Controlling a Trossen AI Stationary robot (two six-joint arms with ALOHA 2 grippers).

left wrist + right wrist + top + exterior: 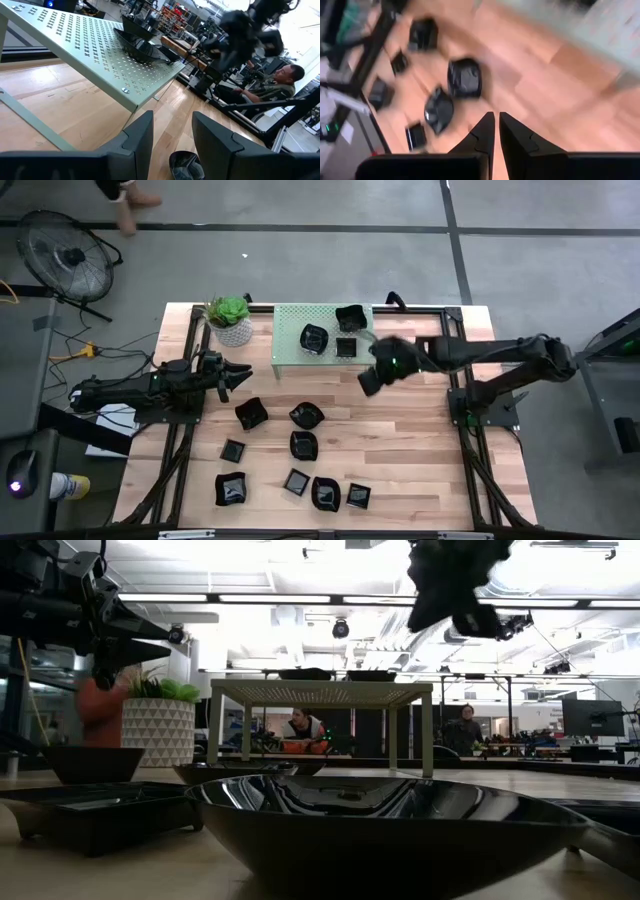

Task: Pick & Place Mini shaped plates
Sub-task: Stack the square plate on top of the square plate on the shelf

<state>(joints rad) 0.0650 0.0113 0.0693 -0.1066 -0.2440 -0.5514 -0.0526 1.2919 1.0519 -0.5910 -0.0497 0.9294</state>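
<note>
Three mini shaped plates lie on the pale green perforated stand at the back of the table. Several more plates are spread over the wooden tabletop in front of it. My right gripper hangs in the air off the stand's front right corner. Its fingers are shut with nothing between them, and plates show below it. My left gripper hovers to the left of the stand, near the plant. It is open and empty, with one plate under it.
A green plant in a white pot stands at the stand's left end. Black frame rails run along both table sides. A floor fan is off the table's back left. People sit beyond the table.
</note>
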